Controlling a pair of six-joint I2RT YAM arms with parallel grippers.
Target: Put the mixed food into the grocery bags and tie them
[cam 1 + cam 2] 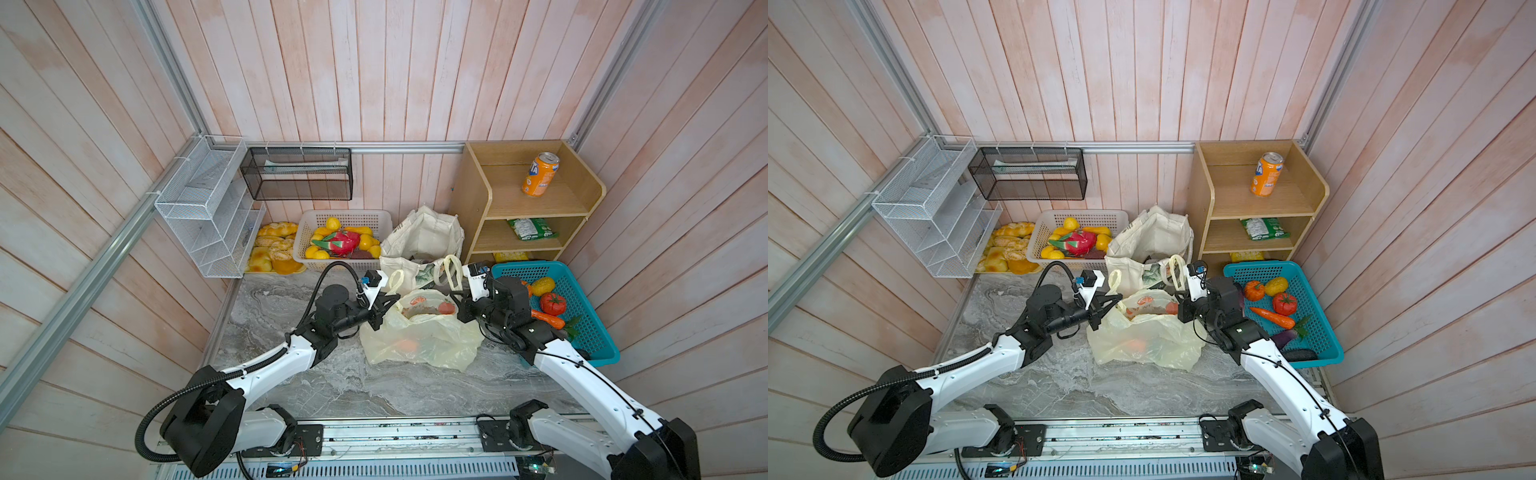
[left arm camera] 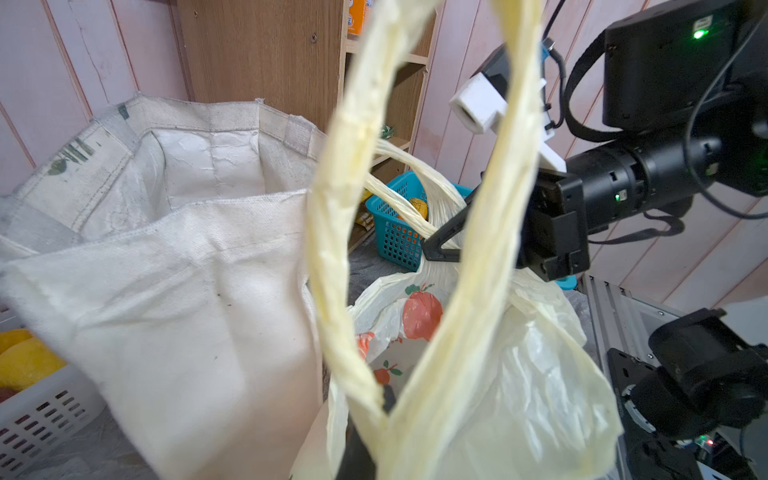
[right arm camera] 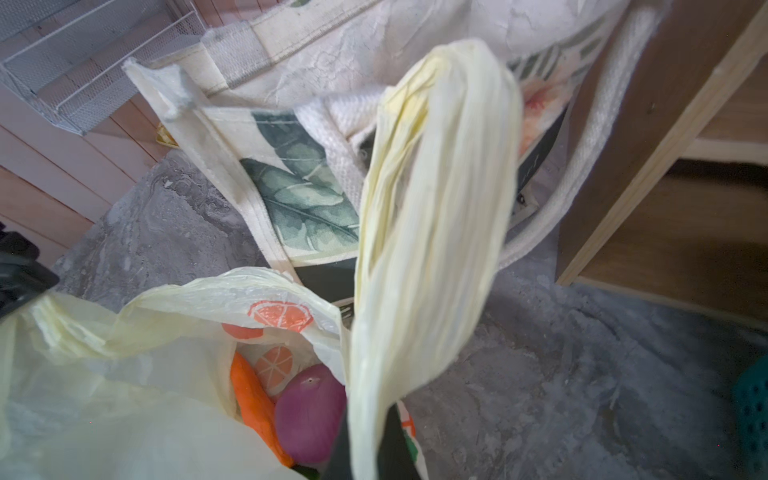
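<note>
Mixed food (image 3: 309,411), a carrot and a purple bulb among it, is seen packed in the pale-yellow plastic bag (image 1: 419,336) on the grey marbled counter (image 1: 316,374). Its loop handles, not yet tied, are clamped by the left fingers (image 1: 386,302) and right fingers (image 2: 442,243). The canvas tote (image 1: 424,241) is stood just behind, and the scene is enclosed by pink plank walls (image 1: 374,83).

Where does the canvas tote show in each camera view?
In a top view: canvas tote behind the plastic bag.
In a top view: canvas tote, same spot.
Left wrist: canvas tote, cream cloth beside the handle loop.
Right wrist: canvas tote, leaf-print side.
Landmark: wooden shelf beside it, all views.
</note>
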